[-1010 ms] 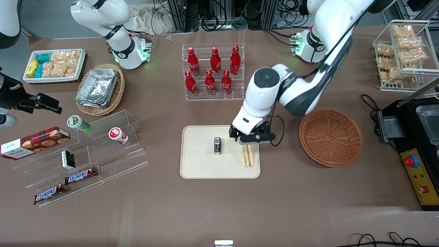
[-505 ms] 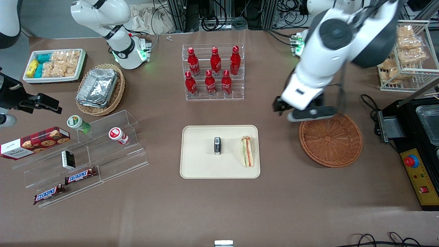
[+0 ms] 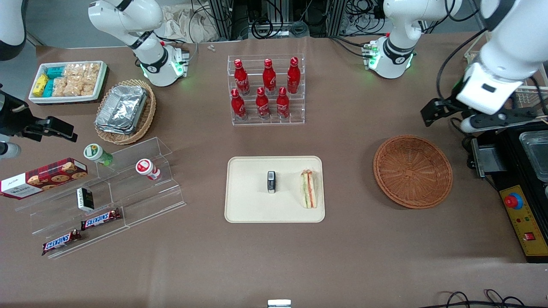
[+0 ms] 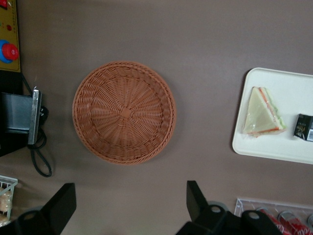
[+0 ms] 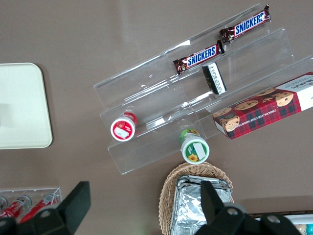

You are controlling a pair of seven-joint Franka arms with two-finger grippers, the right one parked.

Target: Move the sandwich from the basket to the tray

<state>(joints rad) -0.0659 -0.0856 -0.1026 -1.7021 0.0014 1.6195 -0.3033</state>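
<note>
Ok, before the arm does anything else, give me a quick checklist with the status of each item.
1. Sandwich on the tray: ok, it lies near the edge toward the working arm's end.
2. Basket holds nothing: ok, only bare wicker shows in the front and left wrist views.
3. Gripper free of load: ok, fingers open, nothing between them.
4. Gripper clear of the task things: ok, it hangs toward the working arm's end of the table, past the basket.
5. Sandwich apart from the small dark packet on the tray: ok, bare tray shows between them.
6. Sandwich fully inside the rim: ok, it sits close to the edge but bare tray shows between them.
</note>
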